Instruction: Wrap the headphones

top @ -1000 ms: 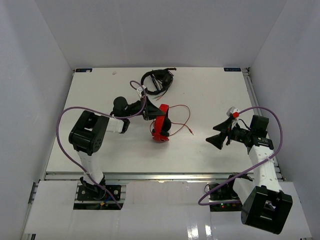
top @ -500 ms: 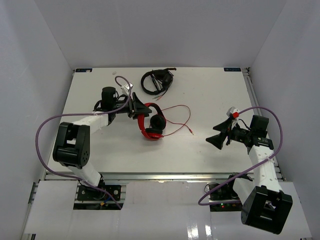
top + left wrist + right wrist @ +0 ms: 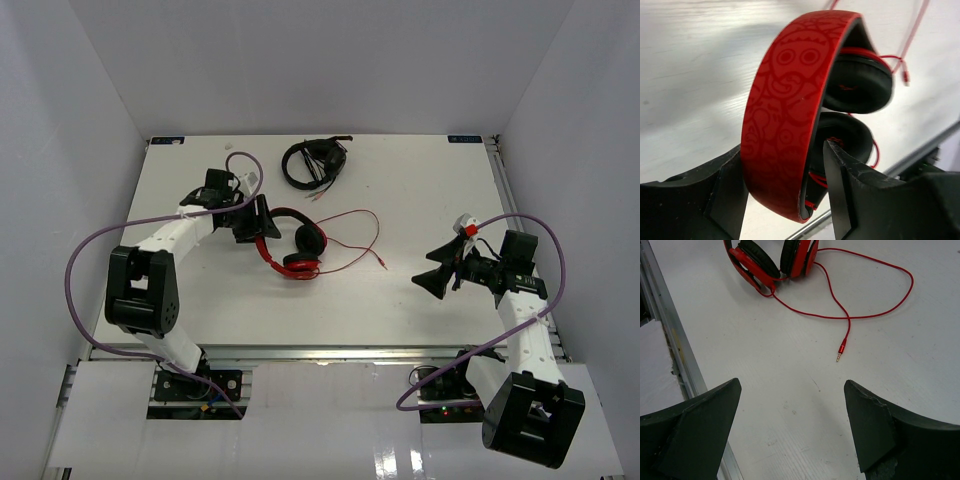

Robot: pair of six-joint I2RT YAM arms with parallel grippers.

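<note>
Where the left gripper (image 3: 785, 185) reaches in over the left half of the counter (image 3: 400, 190), we see it opening on the headphones (image 3: 308, 240), its two fingers (image 3: 730, 190) loosely on either side of the patterned red headband (image 3: 785, 115). Both earcups (image 3: 857, 82) hang beyond the fingers, black padding facing each other. From the right wrist view they sit low at the counter, but we cannot tell whether they touch it.

From the earcups, the thin red cable (image 3: 860, 315) runs in loose loops to the right across the counter. It ends in a plug (image 3: 841, 349) that lies flat, well apart from the headphones.

On the right side, the right gripper (image 3: 792, 384) hovers above the counter with its jaws spread wide, holding nothing and touching nothing. The plug lies just beyond the gap between its fingers.

We find open white surface between the two grippers and on the near side of the headphones, up to the metal rail (image 3: 670, 340) along the near edge. At the far edge, a black headset (image 3: 315, 160) rests just beyond the red pair. White walls close in on the left, far and right sides.
</note>
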